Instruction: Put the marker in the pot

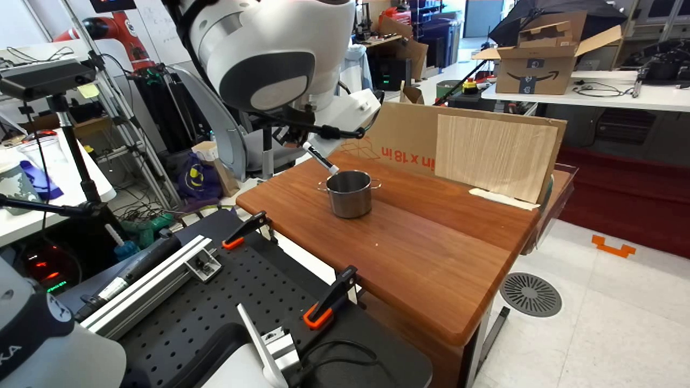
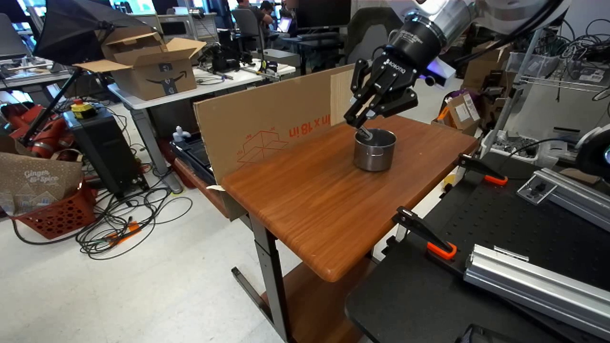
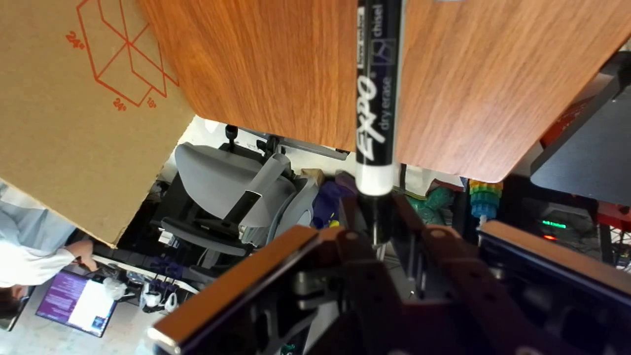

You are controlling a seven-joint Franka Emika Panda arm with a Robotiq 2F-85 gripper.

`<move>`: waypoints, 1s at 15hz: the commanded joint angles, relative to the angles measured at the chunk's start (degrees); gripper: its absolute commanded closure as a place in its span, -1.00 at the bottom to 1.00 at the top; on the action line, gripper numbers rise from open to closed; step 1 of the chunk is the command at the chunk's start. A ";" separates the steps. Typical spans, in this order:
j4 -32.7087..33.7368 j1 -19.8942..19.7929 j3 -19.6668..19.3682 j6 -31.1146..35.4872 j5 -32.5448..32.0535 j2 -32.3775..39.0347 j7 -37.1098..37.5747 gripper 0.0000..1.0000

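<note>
The marker (image 3: 377, 93) is in the jaws, which are clenched on the black end just past its white band (image 3: 374, 180); the rest of its length sticks out free. It leans instead of hanging plumb, its long axis slanting down from the jaws toward the pot (image 1: 350, 205), which stands upright on the table (image 1: 420, 258).

The coming move turns on that free end and the pot's mouth. The jaws are above the pot and off to one side of it, so the marker reaches in at an angle. In an exterior view its lower end (image 1: 333, 169) shows against the edge of the rim (image 1: 349, 192); again in an exterior view, the same end (image 2: 367, 136) shows over the mouth, nearer one side than the middle. Whether it dips below the rim or sits just above, I cannot tell, and in the wrist view that end is out of frame.

I judge the carry nearly done and the release not yet made. What seems called for is a small shift toward the middle of the mouth, then a lowering along the slant before the jaws part. Let go here, the marker might catch on the rim and tip onto the table; pressed against the side, it might nudge the pot along.
</note>
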 commanded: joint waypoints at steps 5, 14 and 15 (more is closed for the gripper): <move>-0.19 -2.55 -1.83 -0.39 -3.33 3.27 2.19 0.90; 2.70 -0.27 -4.88 0.03 -3.89 4.07 1.74 0.90; 2.88 -0.06 -5.16 0.07 -4.05 4.37 1.64 0.90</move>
